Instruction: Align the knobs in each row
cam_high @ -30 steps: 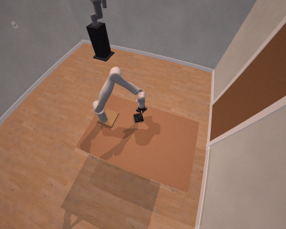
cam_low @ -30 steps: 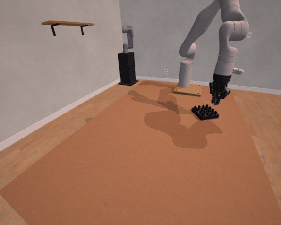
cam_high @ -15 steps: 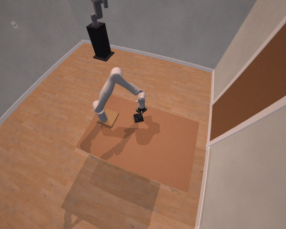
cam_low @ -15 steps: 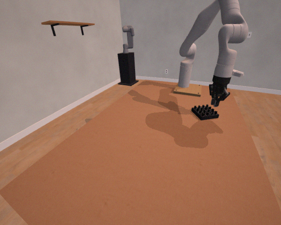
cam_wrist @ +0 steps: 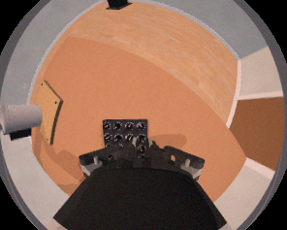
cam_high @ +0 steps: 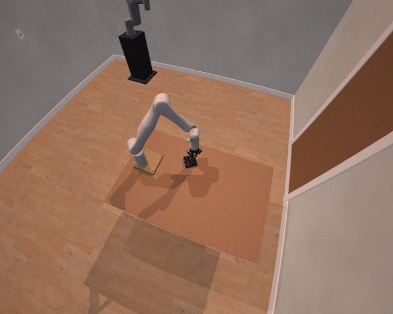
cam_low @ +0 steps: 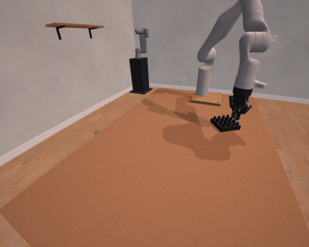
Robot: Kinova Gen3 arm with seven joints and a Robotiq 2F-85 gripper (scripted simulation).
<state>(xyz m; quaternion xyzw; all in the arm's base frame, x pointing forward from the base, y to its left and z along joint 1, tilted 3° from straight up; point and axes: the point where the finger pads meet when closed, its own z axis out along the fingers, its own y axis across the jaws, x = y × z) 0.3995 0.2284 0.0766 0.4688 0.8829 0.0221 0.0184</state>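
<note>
Black knob box (cam_low: 225, 123) on table (cam_low: 149, 173), printed names unreadable, pincer (cam_low: 236, 115) narrowed, gripping nothing

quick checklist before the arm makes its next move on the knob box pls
1. Knob box standing flat on the table: ok.
2. Gripper down at the box's far right edge: ok.
3. Fingers narrowed to a near-closed gap: ok.
4. A knob actually between the fingers: cannot tell, the fingertips hide it in every view.
5. Which knob sits under the gripper: cannot tell, the printed names are too small to read.
6. White lines on the knobs readable in the wrist view: not ok, too blurred.
</note>
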